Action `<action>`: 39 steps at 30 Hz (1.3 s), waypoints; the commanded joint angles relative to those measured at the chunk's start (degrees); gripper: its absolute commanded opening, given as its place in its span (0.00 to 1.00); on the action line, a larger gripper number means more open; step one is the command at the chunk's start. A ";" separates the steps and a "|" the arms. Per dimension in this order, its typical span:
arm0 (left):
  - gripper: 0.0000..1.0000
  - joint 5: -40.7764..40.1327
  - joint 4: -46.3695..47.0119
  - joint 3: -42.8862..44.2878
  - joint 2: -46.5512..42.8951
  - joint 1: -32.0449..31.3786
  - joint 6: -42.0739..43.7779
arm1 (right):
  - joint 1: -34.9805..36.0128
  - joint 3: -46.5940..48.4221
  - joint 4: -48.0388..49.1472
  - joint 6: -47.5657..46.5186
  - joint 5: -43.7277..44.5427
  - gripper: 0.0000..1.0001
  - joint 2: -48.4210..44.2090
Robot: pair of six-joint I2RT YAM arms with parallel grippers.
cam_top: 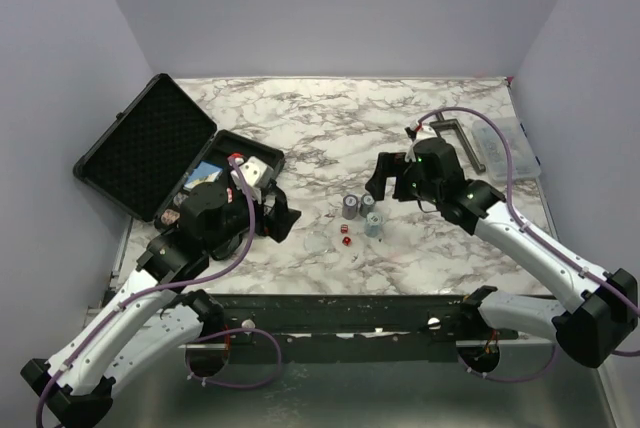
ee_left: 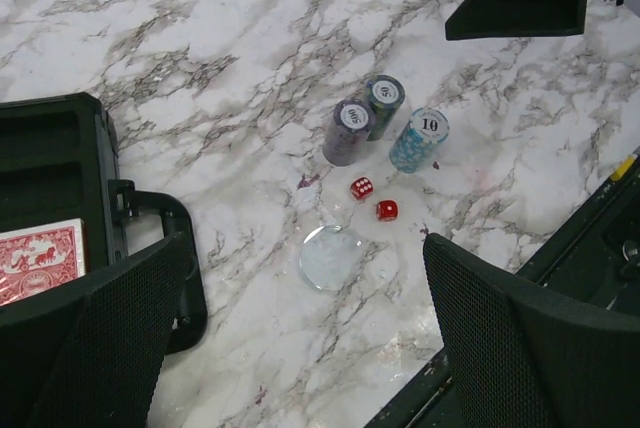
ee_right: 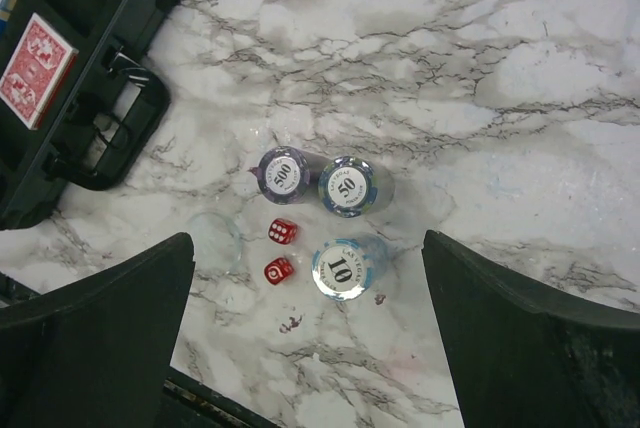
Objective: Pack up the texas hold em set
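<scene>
Chip stacks point(ee_right: 347, 187) and two red dice point(ee_right: 282, 231) are seen on the table point(cam_top: 330, 118) right of the open black case point(cam_top: 150, 148), in which a card deck point(ee_right: 38, 70) is laid. The left gripper point(ee_left: 303, 248) and right gripper point(ee_right: 308, 240) are held wide open, empty.

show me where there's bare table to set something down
Bare marble runs along the back wall, between the open case and the clamp. A smaller patch lies between the chip stacks and the right arm. Crowded: the centre front, where chip stacks, two red dice and a clear disc cluster.
</scene>
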 commanded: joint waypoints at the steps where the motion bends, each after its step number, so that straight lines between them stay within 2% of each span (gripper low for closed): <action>1: 0.99 -5.59 -0.30 -0.08 -0.94 -0.14 0.54 | 0.26 3.85 -4.93 -0.04 2.36 1.00 1.30; 12: 0.99 -8.23 -1.44 0.26 -2.25 -0.14 0.31 | 0.21 6.06 -9.42 -2.30 1.57 1.00 1.53; 17: 0.99 -9.46 -1.82 0.68 -2.53 -0.14 0.08 | 0.26 7.81 -13.42 -0.52 3.97 1.00 1.63; 25: 0.99 -18.40 -2.38 0.14 -6.23 -0.04 -0.62 | 0.26 9.05 -18.48 -0.96 2.49 1.00 4.58; 39: 0.99 -17.56 -2.49 0.20 -5.86 0.22 -0.51 | 1.04 7.88 -20.99 -1.04 -1.90 0.98 9.85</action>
